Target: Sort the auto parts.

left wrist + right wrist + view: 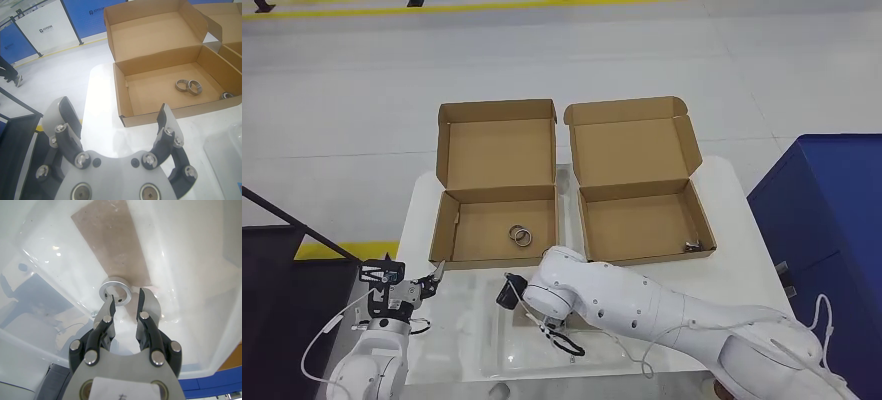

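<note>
A silver metal ring (115, 292) with small holes in its face lies inside the clear plastic bin (189, 266), at the edge of a brown patch. My right gripper (126, 297) is open around one side of it: one fingertip sits inside the ring's hole, the other outside its rim. The left cardboard box (457, 225) holds two steel rings (520, 236), seen again as rings (189, 87) in the left wrist view, with a dark bearing (226, 95) near them. My left gripper (115, 111) is open and holds nothing, off the table's left corner (420, 283).
The right cardboard box (642, 225) holds a small metal part (692, 245) in its near right corner. Both box lids stand open at the back. A blue cabinet (832, 220) stands to the right of the table. The white right arm (662, 310) lies across the bin.
</note>
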